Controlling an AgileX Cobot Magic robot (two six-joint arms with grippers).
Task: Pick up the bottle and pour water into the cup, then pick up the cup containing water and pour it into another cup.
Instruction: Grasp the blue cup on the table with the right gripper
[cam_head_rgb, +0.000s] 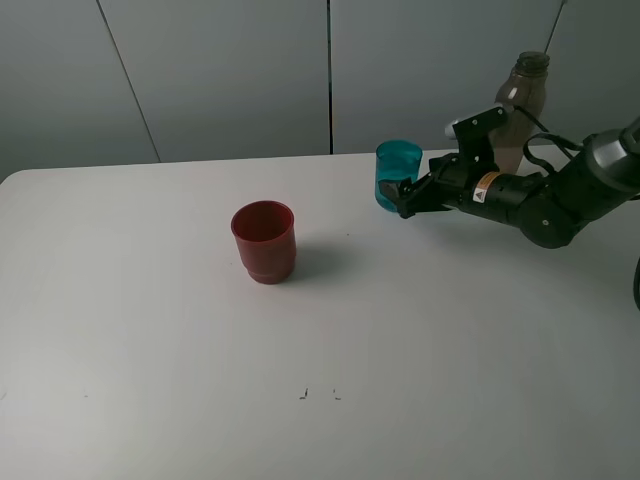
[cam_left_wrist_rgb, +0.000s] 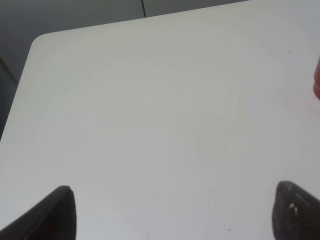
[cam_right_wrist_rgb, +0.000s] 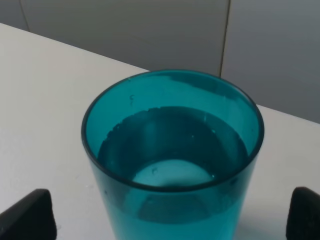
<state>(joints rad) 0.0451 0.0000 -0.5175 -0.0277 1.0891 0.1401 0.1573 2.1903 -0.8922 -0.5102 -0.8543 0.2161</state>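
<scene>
Water already in teal cup (cam_right_wrist_rgb: 172, 155); bottle (cam_head_rgb: 522, 105) upright near it; right jaws spread around it, not clenched; left jaws spread, empty; pour into red cup (cam_head_rgb: 264, 242) outstanding.

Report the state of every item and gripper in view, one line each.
right gripper: open, fingers either side of the teal cup, not clamped.
left gripper: open, empty, above the bare table.
teal cup: upright, partly filled with water.
red cup: upright, standing alone, no water visible.
bottle: upright at the back of the table, not held.
</scene>
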